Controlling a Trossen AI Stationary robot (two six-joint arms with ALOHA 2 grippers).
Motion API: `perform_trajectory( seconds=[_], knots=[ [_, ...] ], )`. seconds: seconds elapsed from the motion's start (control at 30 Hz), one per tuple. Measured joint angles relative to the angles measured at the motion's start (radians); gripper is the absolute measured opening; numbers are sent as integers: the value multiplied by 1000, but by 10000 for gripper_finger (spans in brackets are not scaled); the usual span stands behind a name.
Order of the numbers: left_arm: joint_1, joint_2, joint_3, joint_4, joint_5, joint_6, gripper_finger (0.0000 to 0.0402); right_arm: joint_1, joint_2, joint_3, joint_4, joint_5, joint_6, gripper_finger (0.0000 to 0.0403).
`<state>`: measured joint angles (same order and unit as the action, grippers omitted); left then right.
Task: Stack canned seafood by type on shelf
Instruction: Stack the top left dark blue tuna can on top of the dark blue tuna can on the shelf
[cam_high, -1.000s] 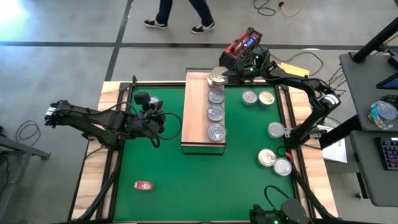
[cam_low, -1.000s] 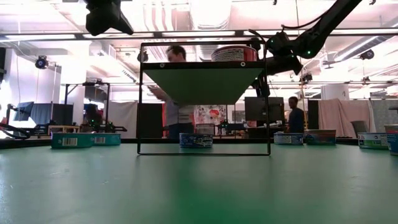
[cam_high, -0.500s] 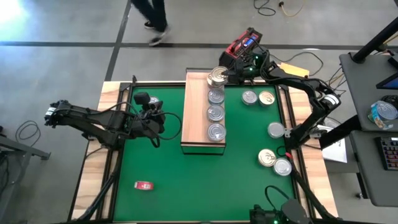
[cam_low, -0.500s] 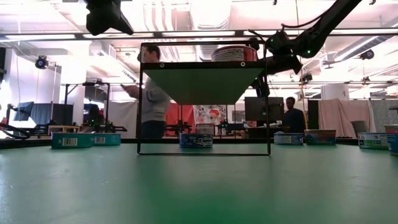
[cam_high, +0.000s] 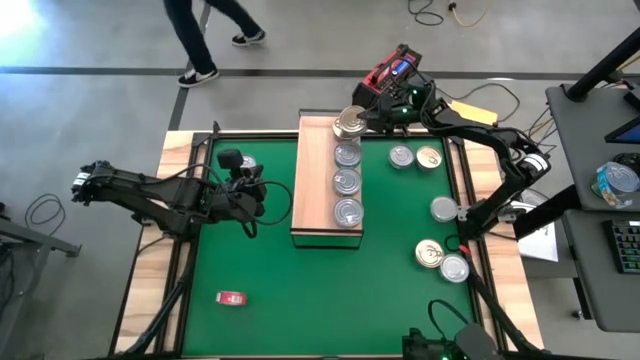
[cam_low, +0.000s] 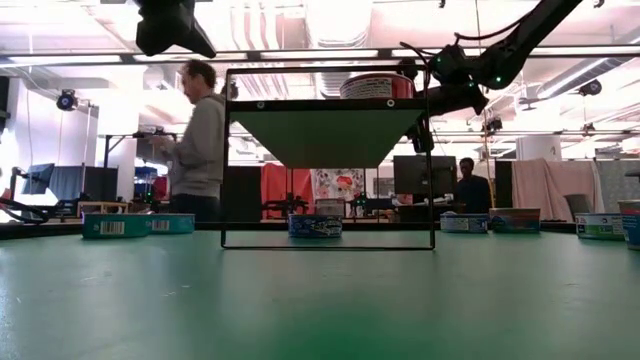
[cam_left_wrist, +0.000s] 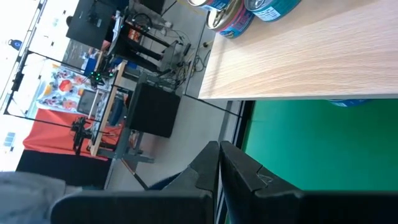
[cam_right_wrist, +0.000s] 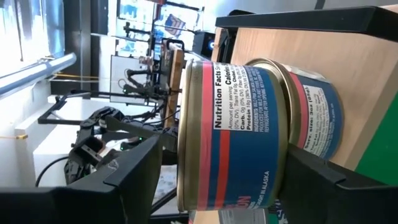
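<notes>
A can (cam_high: 348, 122) with a gold lid and a red-and-blue label (cam_right_wrist: 230, 130) is at the shelf's (cam_high: 315, 200) far end, with my right gripper (cam_high: 364, 119) part open around it. It stands over a second can (cam_right_wrist: 314, 118) of the same label. Three silver-lidded cans (cam_high: 347, 182) stand in a row on the shelf nearer the front. Several more cans (cam_high: 443, 208) lie on the green mat to the right. My left gripper (cam_high: 262, 192) is shut and holds nothing, above the mat left of the shelf. My right gripper has the top can between its two fingers, one finger (cam_right_wrist: 143, 171) at the lid end and the other (cam_right_wrist: 323, 177) at the bottom end. It comes in about level from the table's far right. The can stands lid up against the lower can's lid (cam_right_wrist: 267, 63); the can hides the pads.
A small red flat object (cam_high: 231, 297) lies on the mat near the front left. A red device (cam_high: 392, 75) and cables sit beyond the far edge. A person (cam_low: 198, 140) walks behind the table. Bare green mat lies between the left arm and the front edge.
The person beyond the far edge has walked toward the left. Both arms and the cans have kept still.
</notes>
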<state>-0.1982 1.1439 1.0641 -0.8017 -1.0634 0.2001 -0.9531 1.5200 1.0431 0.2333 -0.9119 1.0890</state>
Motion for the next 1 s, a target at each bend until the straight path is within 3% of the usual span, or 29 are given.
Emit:
perform_trajectory(
  seconds=[0.47,0.77,1.0],
  knots=[
    [0,0,0,0,0,0,0,17,-1,52,-56,44,-77,266],
    [0,0,0,0,0,-7,0,35,-1,195,-431,233,-316,281],
    [0,0,0,0,0,-7,0,44,-1,239,-490,262,-367,294]
  ],
)
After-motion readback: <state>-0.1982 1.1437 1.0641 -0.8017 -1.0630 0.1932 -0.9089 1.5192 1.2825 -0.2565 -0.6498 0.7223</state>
